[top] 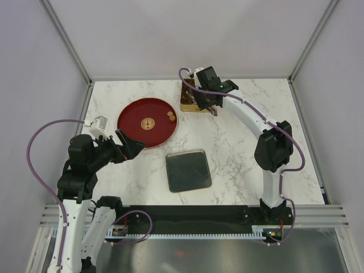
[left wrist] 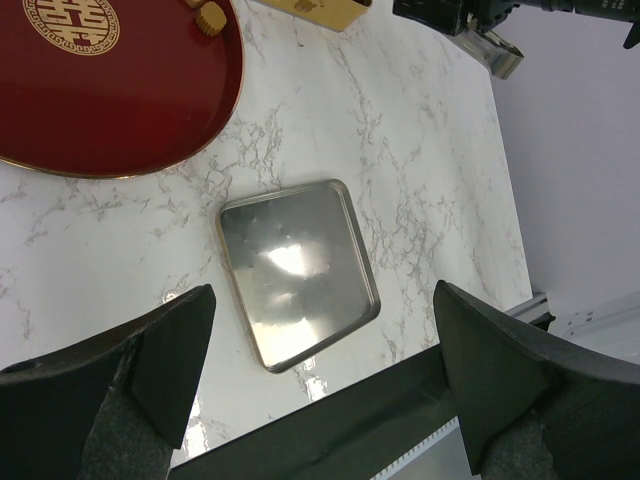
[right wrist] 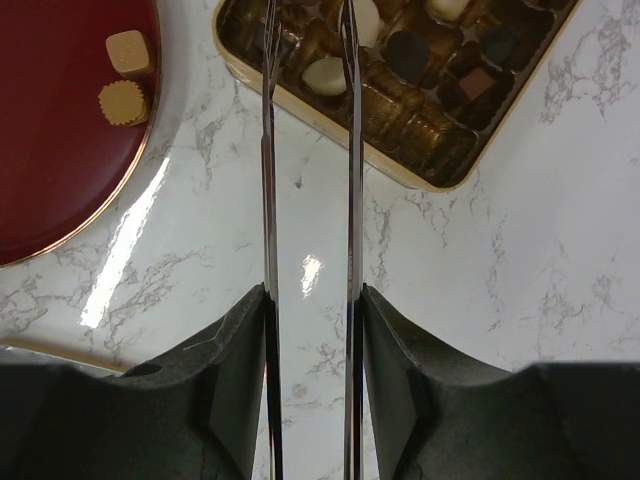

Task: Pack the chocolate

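Top external view gives us a white marble table (top: 244, 114) with a round red dish (top: 133, 122) at the back left, a square grey metal tray (top: 188, 170) in front of it and a square gold tin (top: 186, 105) at the back.

Our left gripper (left wrist: 325, 300) hovers by the front edge of the red dish, fingers spread wide, nothing between them.

Our right gripper (right wrist: 308, 30) reaches over the gold tin, its two thin blades parallel with a narrow gap. Their tips leave the wrist view, so we cannot tell whether they pinch anything.

Most of the chocolate (right wrist: 408, 55) sits in the tin's compartments as dark, brown and cream pieces. Two light brown pieces (right wrist: 128, 52), one squarish and one round, lie just beside each other on the dish near its rim.
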